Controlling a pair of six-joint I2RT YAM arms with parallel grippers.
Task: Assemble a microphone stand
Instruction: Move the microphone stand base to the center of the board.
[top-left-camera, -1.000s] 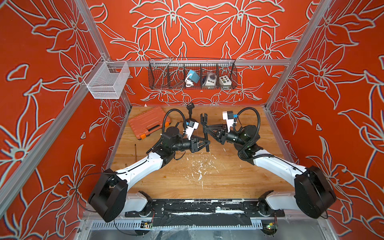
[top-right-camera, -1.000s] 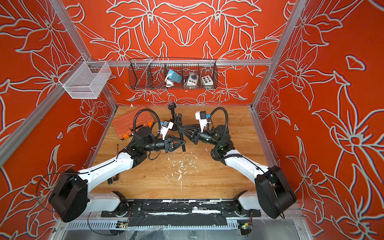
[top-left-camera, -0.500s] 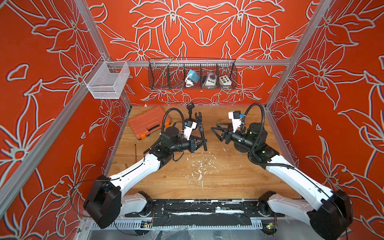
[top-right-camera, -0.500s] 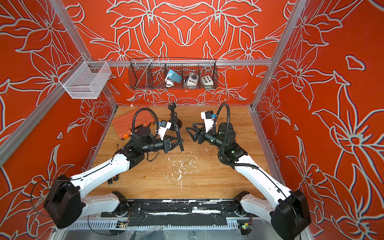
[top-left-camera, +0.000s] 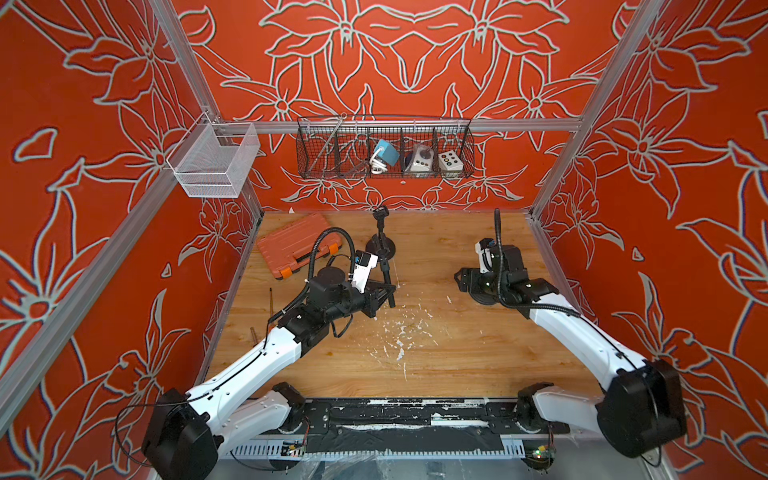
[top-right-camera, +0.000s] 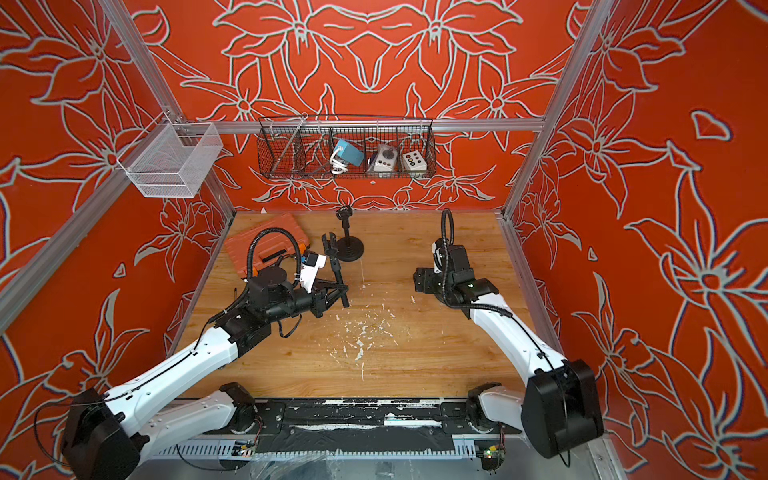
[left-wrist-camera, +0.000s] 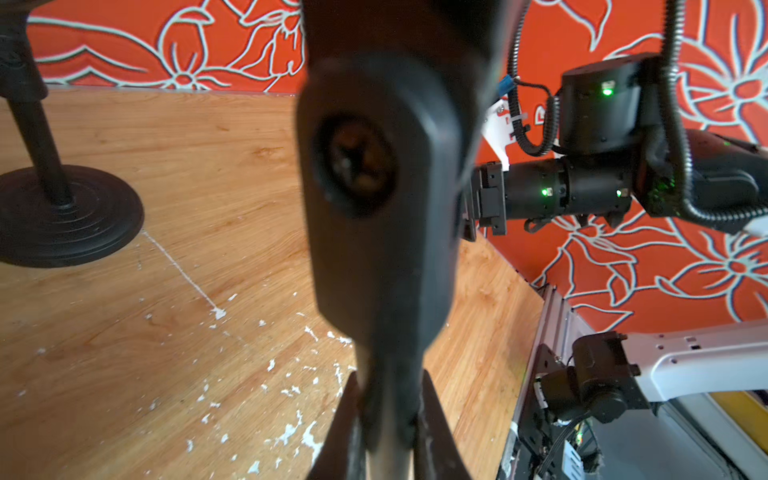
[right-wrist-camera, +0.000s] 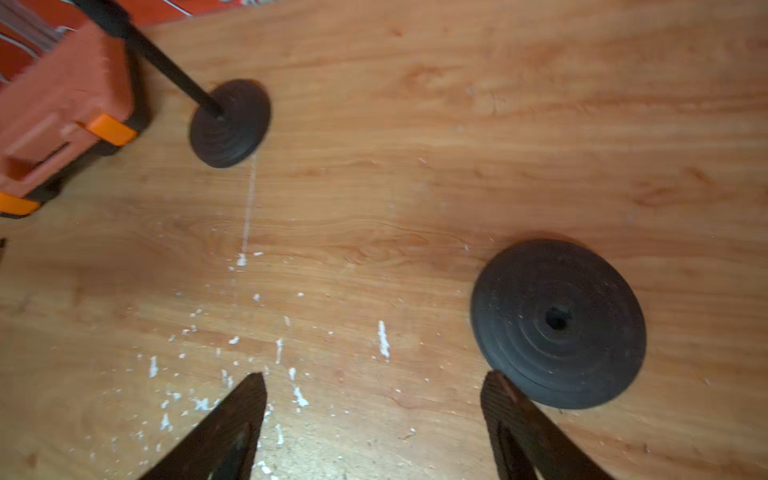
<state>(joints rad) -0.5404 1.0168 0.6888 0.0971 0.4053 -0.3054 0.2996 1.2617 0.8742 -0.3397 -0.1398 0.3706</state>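
Note:
My left gripper (top-left-camera: 388, 291) (left-wrist-camera: 388, 399) is shut on a black stand pole (top-left-camera: 384, 270) (top-right-camera: 336, 270), low on its shaft. The pole leans nearly upright, and its forked clip (top-right-camera: 328, 241) is at the top. In the left wrist view the pole's clip joint (left-wrist-camera: 382, 208) fills the middle. My right gripper (top-left-camera: 463, 282) (right-wrist-camera: 374, 386) is open and points down at the table on the right, holding nothing. A loose round black base (right-wrist-camera: 557, 322) with a centre hole lies flat beside one of its fingers (right-wrist-camera: 505, 399). In both top views my right arm hides most of that base.
An assembled small stand (top-left-camera: 382, 248) (top-right-camera: 349, 251) (right-wrist-camera: 228, 122) is upright at the back centre, just behind the held pole. An orange tool case (top-left-camera: 297, 243) (right-wrist-camera: 54, 112) lies at the back left. Wire baskets (top-left-camera: 384, 147) hang on the back wall. White scuffs (top-left-camera: 399, 332) mark the wood.
My right gripper let go of the pole, opened wide and drew back to the right, now facing down by the loose base. My left gripper shut on the pole and holds it alone.

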